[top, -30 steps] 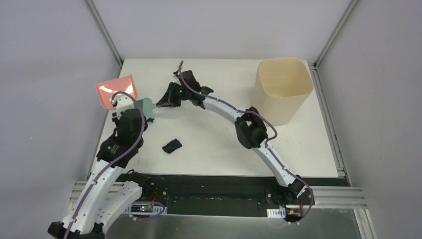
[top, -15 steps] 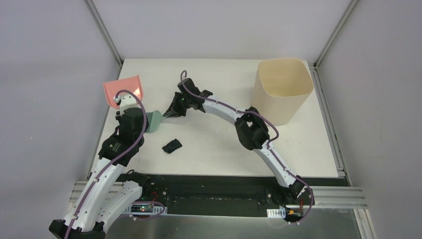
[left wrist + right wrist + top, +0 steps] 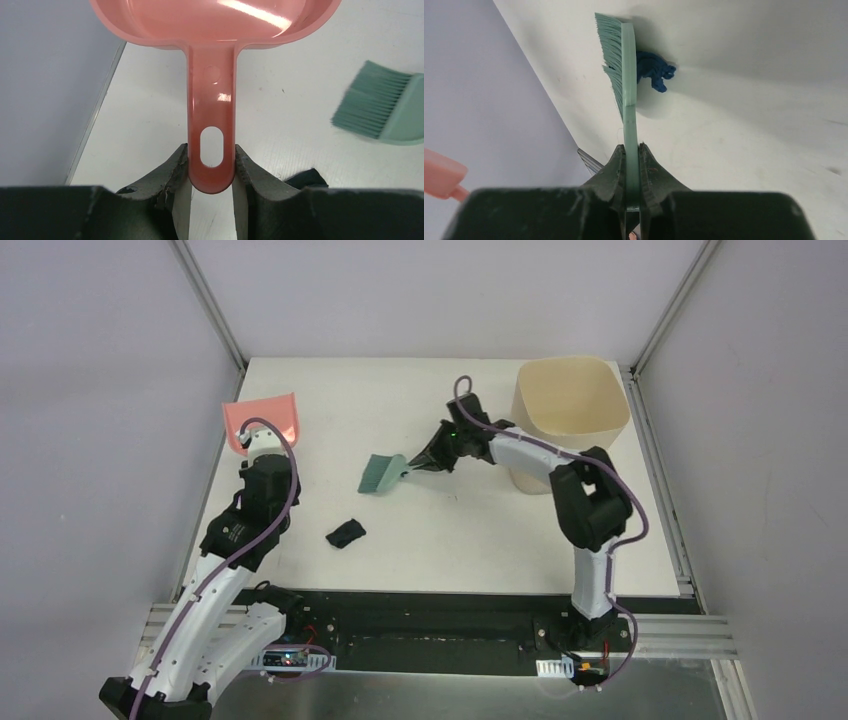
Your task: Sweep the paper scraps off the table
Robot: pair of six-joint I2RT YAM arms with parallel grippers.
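Top view first: the white tabletop (image 3: pixel 450 540) carries two dark paper scraps (image 3: pixel 346 533), one a black crumpled wad at about 8 o'clock from the centre, nearer the near edge than the far one. The right wrist camera shows the other as dark blue. The black one lies by itself, apart from both tools.

Over on the left, the left gripper (image 3: pixel 210 172) is pinching the handle of the pink dustpan (image 3: pixel 266 420). One finger presses each side of the handle's rounded end, right beside the oval hanging hole. The pan is at 10 o'clock by the left edge, with its open mouth facing 12 o'clock. Whether its lip rests on the surface I cannot tell.

On the other side, the right gripper (image 3: pixel 632 165) is clamped tight on the flat handle of the teal brush (image 3: pixel 382 473), jaws pressed against both faces. The brush sits just to 9 o'clock of the centre, bristles aimed toward 8 o'clock. The black scrap lies at 7 o'clock from those bristles with a clear gap between. In the right wrist view the blue wad shows just past the brush head, on its right side.

The beige bin (image 3: pixel 570 415) stands at 2 o'clock in the far right corner, and the right arm (image 3: pixel 520 452) crosses in front of it.

As for writing, a small pale mark on the black housing of the left arm (image 3: pixel 228 533) is too small to read. The dustpan handle carries a round moulded dimple above the hole, and I can make out no letters in it.
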